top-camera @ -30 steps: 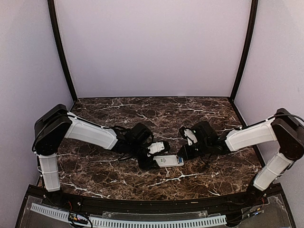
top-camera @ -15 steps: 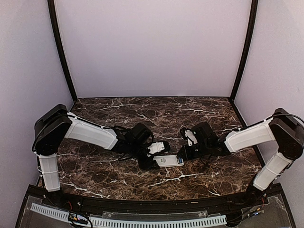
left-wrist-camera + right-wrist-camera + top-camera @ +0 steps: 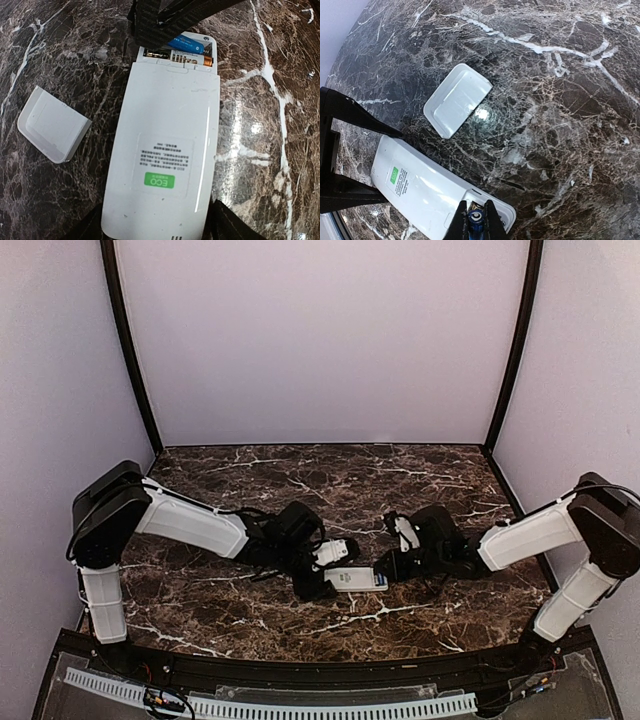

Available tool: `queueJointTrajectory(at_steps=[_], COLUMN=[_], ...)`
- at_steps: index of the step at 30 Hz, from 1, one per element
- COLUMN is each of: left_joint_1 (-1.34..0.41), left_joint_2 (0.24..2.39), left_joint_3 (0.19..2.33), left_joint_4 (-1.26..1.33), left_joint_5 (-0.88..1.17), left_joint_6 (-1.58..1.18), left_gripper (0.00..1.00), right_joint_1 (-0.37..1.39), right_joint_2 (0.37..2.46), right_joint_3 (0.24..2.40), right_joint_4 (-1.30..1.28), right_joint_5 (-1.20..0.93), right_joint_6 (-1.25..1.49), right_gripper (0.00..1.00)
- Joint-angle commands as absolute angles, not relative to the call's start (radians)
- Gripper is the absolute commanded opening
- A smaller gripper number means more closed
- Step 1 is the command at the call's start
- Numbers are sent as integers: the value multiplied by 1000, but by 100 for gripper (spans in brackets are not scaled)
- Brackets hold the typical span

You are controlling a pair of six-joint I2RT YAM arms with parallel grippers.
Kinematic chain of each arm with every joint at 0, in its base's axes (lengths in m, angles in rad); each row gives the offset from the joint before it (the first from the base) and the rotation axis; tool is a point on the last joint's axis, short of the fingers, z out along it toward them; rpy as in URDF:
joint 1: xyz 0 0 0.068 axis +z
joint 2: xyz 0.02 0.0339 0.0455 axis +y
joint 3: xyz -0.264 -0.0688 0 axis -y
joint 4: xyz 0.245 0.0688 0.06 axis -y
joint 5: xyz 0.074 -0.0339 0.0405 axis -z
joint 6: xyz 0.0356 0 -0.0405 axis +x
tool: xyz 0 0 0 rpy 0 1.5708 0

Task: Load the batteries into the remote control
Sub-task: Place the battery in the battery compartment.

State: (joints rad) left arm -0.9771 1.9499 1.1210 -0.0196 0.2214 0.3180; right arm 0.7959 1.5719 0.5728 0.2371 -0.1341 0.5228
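The remote control (image 3: pixel 357 580) lies back up on the marble table, its battery compartment open at the end facing the right arm. My left gripper (image 3: pixel 322 577) is opening around the remote's sides; its dark fingers (image 3: pixel 234 226) flank the remote's white back (image 3: pixel 165 150). My right gripper (image 3: pixel 386 570) is shut on a blue battery (image 3: pixel 476 220) and holds it end-on over the open compartment of the remote (image 3: pixel 420 187). In the left wrist view that battery (image 3: pixel 187 46) sits in the compartment under the right fingers (image 3: pixel 150 20). Another battery, black and orange, shows in the compartment.
The small loose white cover piece (image 3: pixel 457 99) lies inner side up on the table beside the remote, and also shows in the left wrist view (image 3: pixel 52 125). Both arms meet at the table's near middle. Dark marble table (image 3: pixel 330 480) stretches behind them to the back wall.
My right arm has shifted slightly nearer and lower toward the remote's open end. The left gripper and the remote have barely moved.
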Motion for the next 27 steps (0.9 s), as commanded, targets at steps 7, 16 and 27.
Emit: queueJointTrajectory(at_steps=[7,16,27], left_joint_1=[-1088,-1138,-1142], left_joint_2=[1855,1935,2012], left_joint_3=[1094,1124,1111], left_joint_4=[119,250,396], left_joint_5=[187,267,335], left_joint_6=[426,557,679], left_gripper=[72,65,53], right_joint_1=[813,813,814], right_joint_2=[1575,1559,1559], right_joint_3=[488,458,438], right_joint_4=[103,151,187], right_joint_5=[-113,-117,-127], right_joint_6=[546,573,629], right_gripper=[0,0,0])
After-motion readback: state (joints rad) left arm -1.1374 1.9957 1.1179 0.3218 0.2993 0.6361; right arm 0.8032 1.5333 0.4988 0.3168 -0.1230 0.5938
